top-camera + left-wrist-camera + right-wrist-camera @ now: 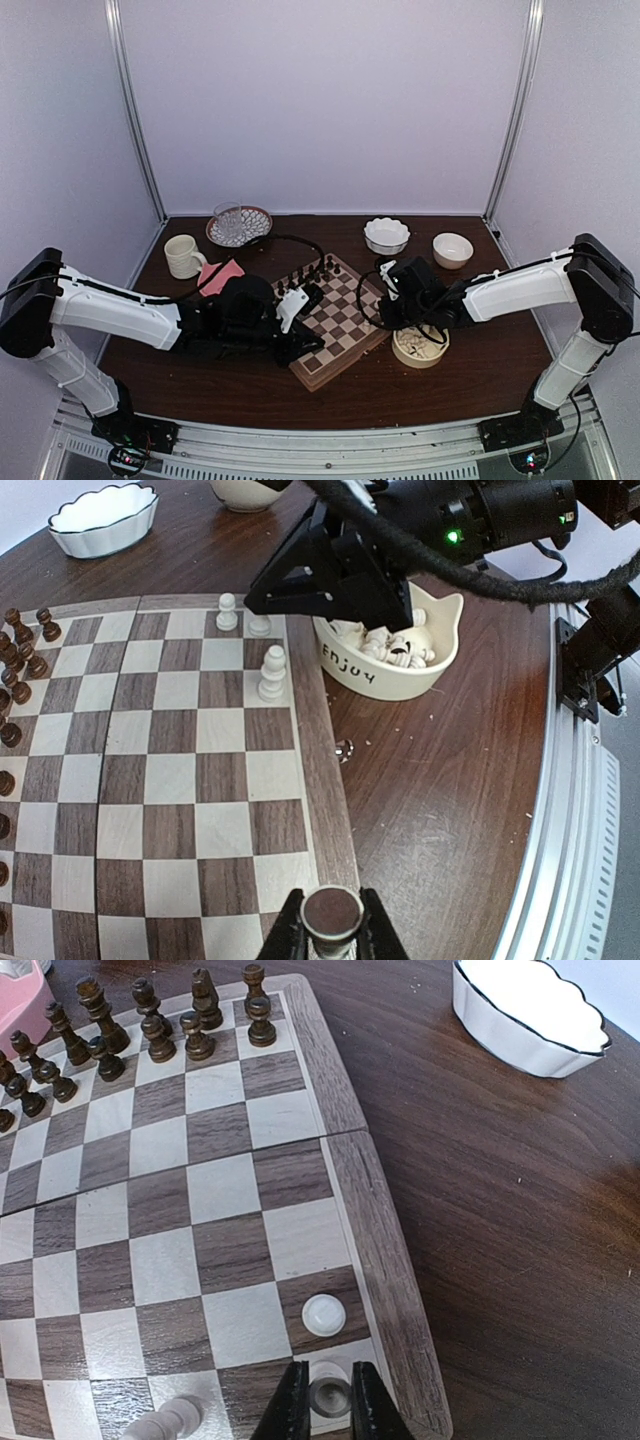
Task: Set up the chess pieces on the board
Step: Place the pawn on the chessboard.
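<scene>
Centring is needed for the cream piece (329,1396) pinched by the right gripper (328,1382). A second piece (332,913) is pinched by the left gripper (331,904).

The board (345,322) lies in the middle of the table (220,392). Dark pieces (150,1030) stand along its far left edge. 3 chess pieces (272,673) stand by its right edge, 1 between my right fingers (290,1410). A bowl (400,688) of more pieces sits just right of the board. My left fingers (285,937) hold 1 piece at its near edge.
</scene>
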`<state>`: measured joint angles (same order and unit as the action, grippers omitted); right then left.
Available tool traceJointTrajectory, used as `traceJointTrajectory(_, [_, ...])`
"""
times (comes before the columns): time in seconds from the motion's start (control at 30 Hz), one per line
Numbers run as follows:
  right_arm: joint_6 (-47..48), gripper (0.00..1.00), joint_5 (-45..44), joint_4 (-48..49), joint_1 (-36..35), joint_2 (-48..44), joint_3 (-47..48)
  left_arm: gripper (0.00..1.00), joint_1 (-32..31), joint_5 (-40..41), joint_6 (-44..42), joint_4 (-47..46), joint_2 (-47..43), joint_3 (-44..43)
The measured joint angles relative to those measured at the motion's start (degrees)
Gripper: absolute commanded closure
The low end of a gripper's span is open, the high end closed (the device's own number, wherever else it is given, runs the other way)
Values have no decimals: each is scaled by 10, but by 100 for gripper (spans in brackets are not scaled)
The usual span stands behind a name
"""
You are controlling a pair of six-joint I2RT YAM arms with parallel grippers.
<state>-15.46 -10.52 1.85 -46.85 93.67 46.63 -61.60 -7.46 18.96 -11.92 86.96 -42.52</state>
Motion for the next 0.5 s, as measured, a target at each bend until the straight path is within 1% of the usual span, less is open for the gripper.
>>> traceJointTrajectory(0.37, [0,89,-7,-7,0,-2,0,100,0,0,0,0,3,0])
traceJointTrajectory(0.4, [0,88,-8,-7,0,-2,0,100,0,0,0,0,4,0])
traceJointTrajectory(0.5, [1,76,-8,-8,0,-2,0,100,0,0,0,0,5,-2])
